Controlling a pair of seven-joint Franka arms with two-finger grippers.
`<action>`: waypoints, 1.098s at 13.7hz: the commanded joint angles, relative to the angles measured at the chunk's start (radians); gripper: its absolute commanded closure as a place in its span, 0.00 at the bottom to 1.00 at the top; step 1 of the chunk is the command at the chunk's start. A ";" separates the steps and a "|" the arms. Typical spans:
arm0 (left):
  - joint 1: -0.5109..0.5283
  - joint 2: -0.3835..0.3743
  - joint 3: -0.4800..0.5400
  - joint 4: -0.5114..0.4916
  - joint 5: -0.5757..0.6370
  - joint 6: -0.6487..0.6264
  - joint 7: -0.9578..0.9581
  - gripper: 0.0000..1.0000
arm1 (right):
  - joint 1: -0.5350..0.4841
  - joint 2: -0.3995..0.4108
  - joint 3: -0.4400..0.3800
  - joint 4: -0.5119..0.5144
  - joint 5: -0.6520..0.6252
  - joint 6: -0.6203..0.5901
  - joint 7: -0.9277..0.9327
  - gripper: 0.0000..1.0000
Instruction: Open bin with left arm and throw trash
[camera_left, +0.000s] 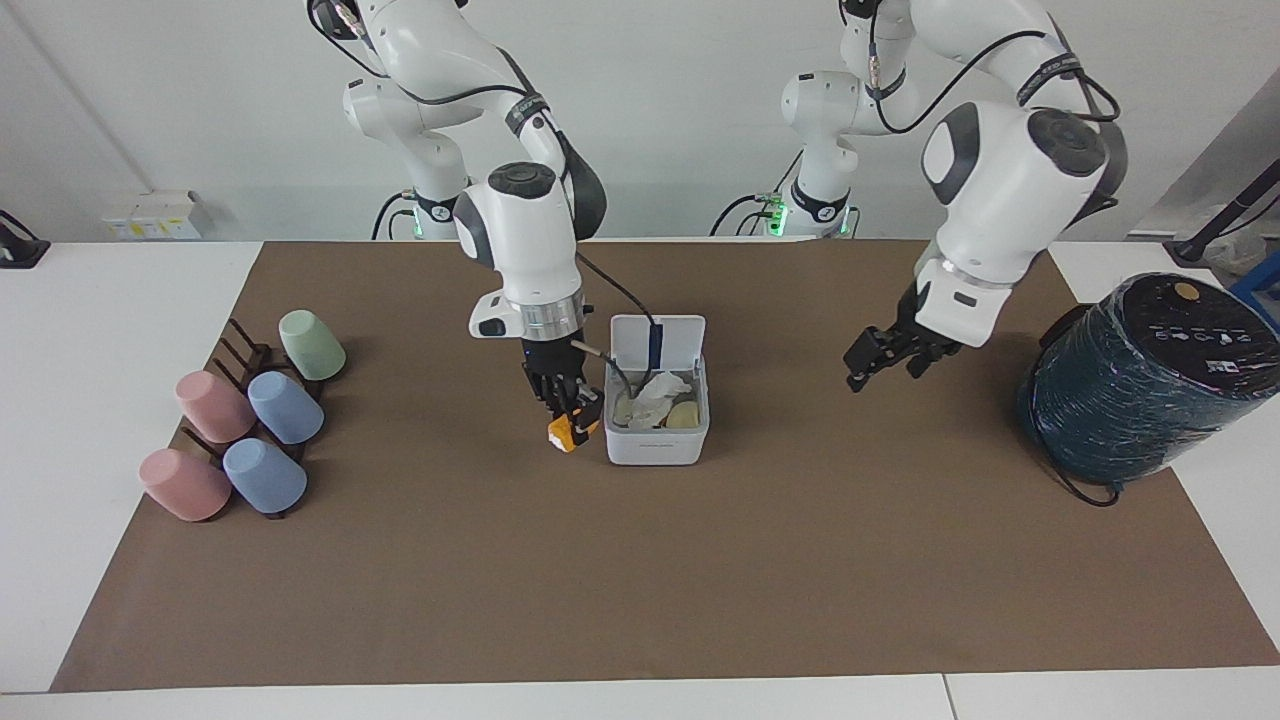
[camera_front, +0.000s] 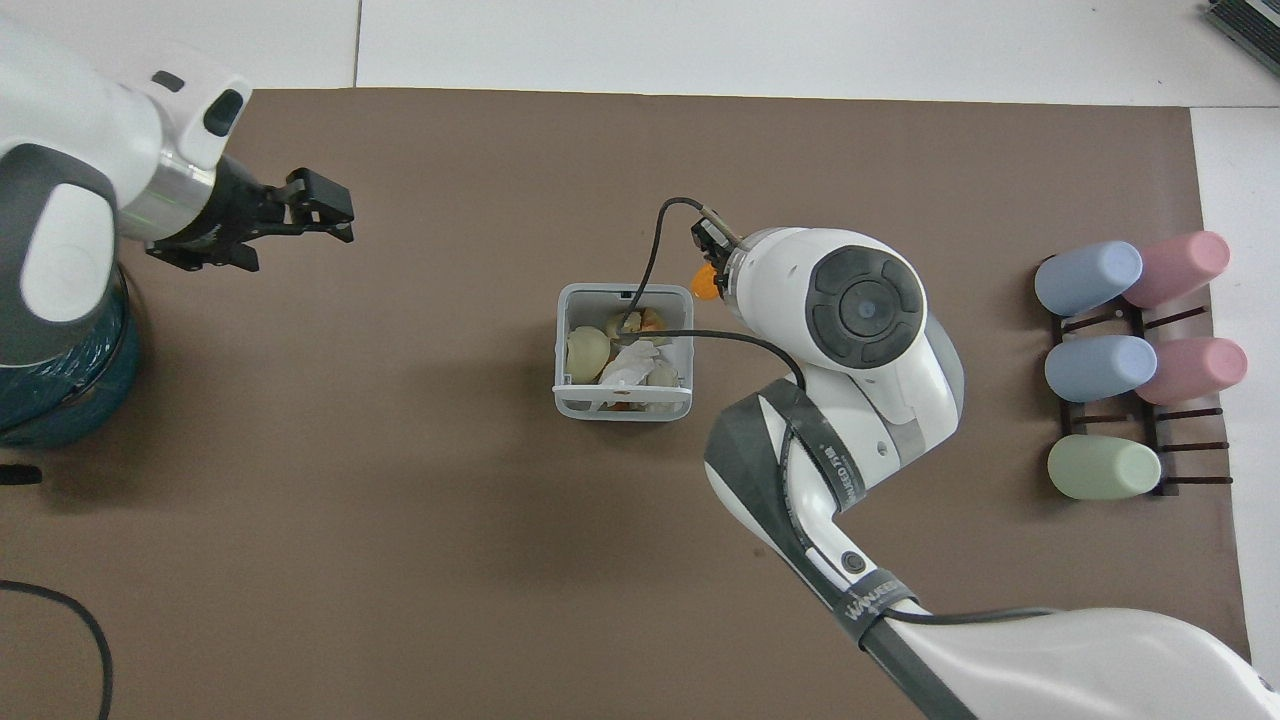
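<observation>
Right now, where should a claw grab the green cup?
Pinch the green cup across its round sides, about halfway along, coming straight down from above. It lies tilted on the rack with no other cup touching it, so its upper sides are free.

A brown mat (camera_left: 640, 560) covered the white tabletop (camera_left: 100, 300). Toward the right arm's end, five pastel cups (camera_left: 250, 420) lay tipped on a dark rack (camera_left: 240, 345): one green, two blue, two pink. At the left arm's end stood a dark teal cylinder (camera_left: 1140, 385).
</observation>
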 joint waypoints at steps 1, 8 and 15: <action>0.078 -0.098 -0.010 0.005 0.011 -0.126 0.165 0.00 | 0.039 0.006 0.002 0.022 0.015 -0.024 0.071 0.91; 0.095 -0.216 -0.013 -0.040 0.116 -0.266 0.283 0.00 | 0.060 -0.002 0.051 0.013 0.089 -0.067 0.088 0.37; 0.100 -0.259 -0.013 -0.137 0.143 -0.151 0.299 0.00 | 0.043 -0.017 0.051 0.021 0.089 -0.069 0.040 0.00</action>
